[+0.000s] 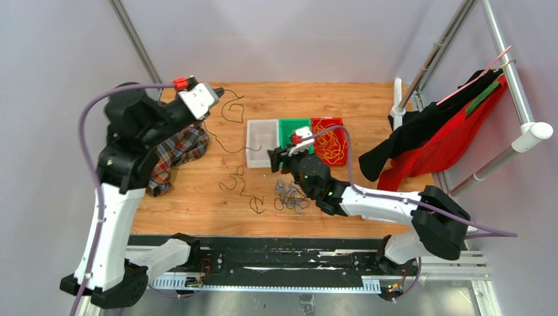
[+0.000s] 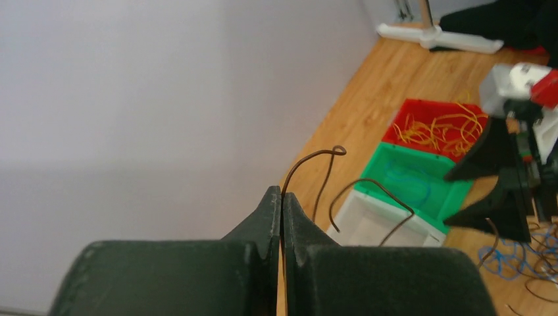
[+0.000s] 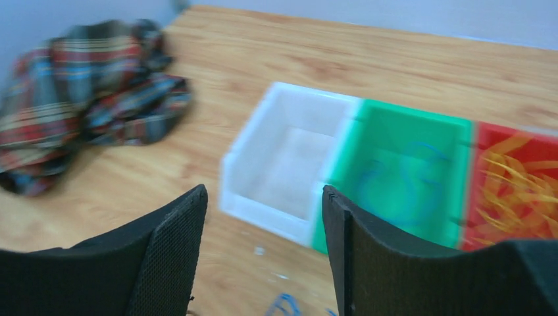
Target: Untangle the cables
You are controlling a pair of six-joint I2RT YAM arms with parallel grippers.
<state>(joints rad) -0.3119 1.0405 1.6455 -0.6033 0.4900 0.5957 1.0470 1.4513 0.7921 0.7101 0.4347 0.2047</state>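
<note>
My left gripper (image 1: pixel 220 92) is shut on a thin black cable (image 1: pixel 224 110) and holds it up over the table's back left. In the left wrist view the cable (image 2: pixel 308 160) curls out from between the closed fingertips (image 2: pixel 281 195). My right gripper (image 1: pixel 272 160) is open and empty in front of the white bin (image 1: pixel 261 142); its fingers (image 3: pixel 172 250) stand wide apart. A tangle of blue and black cables (image 1: pixel 291 196) lies under the right arm. Another black cable (image 1: pixel 241 185) lies loose to its left. A blue strand (image 3: pixel 281 306) shows low in the right wrist view.
The white bin, a green bin (image 1: pixel 291 128) holding blue cable and a red bin (image 1: pixel 331 142) with yellow cables stand in a row. A plaid cloth (image 1: pixel 177 150) lies at the left. Black and red clothes (image 1: pixel 441 135) hang on a rack at the right.
</note>
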